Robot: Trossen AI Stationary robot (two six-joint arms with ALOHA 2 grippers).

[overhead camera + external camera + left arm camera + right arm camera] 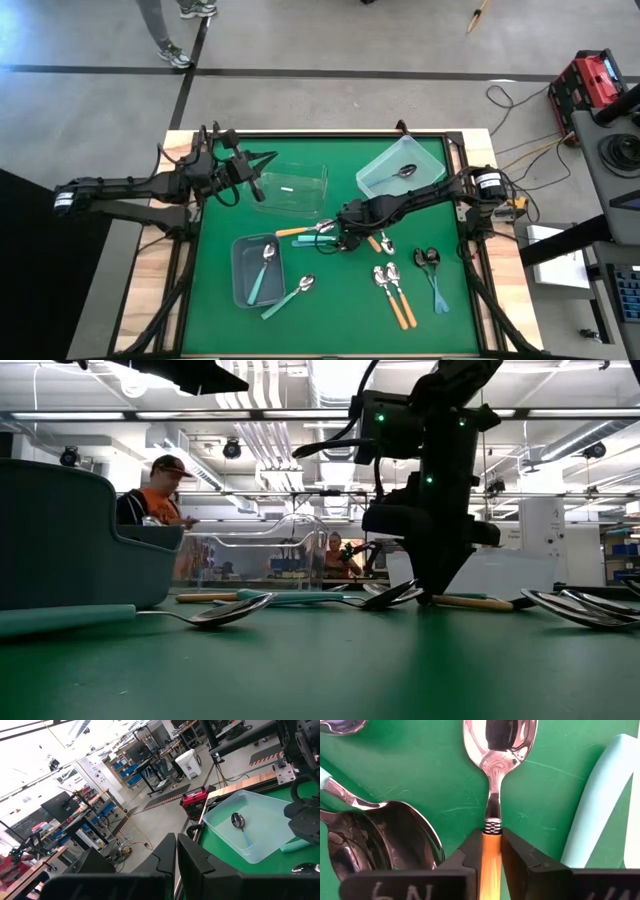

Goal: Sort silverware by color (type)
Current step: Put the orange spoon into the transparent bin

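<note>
My right gripper (349,238) (491,851) reaches to the table's middle and is shut on an orange-handled spoon (496,780); the low view shows the gripper (434,596) down at the mat. Around it lie a teal spoon (314,239) and another orange spoon (296,231). Two orange spoons (396,296), dark blue spoons (432,270) and a teal spoon (290,297) lie flat on the green mat nearer the near edge. My left gripper (258,186) (176,862) hangs shut over the clear bin (296,188), touching nothing. My right gripper pinches the orange handle (491,842) right behind the metal neck, at the bowl end, between its two fingers (517,855). The fingers come from above, pointing down, and lie across the handle. The spoon lies level at the mat, its bowl (500,742) sticking out ahead.
A grey bin (243,278) near the left holds a teal spoon (265,270). A pale blue bin (385,185) at the far right holds a blue spoon (239,822). A person (160,500) sits beyond the far edge. Bare mat lies along the near edge.
</note>
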